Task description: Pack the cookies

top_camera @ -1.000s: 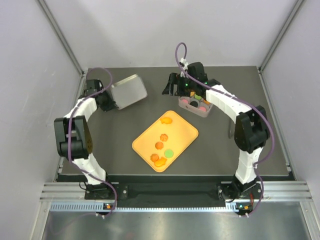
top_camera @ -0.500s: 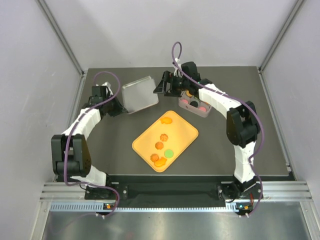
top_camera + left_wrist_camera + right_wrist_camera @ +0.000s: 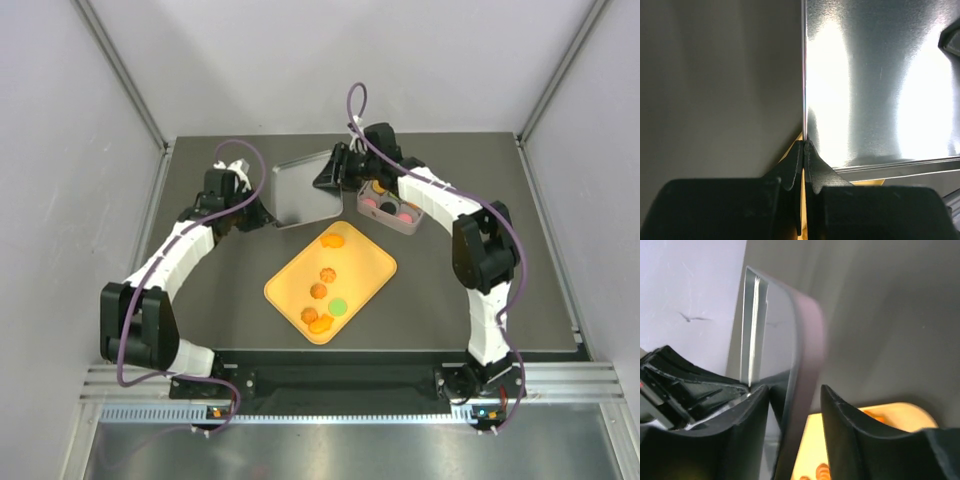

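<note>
With our left gripper (image 3: 804,147) clamped on the tin lid (image 3: 880,85), we centre its far rim between the half-parted fingers of our right gripper (image 3: 794,389) before closing squarely

We are finding open passage over the bare table (image 3: 220,310) either side of the orange tray (image 3: 375,262) | we are seeing the lid (image 3: 300,195), spanning left gripper (image 3: 262,213) to right gripper (image 3: 333,175), barring the back centre | pink tin (image 3: 385,222) crowding just right
</note>
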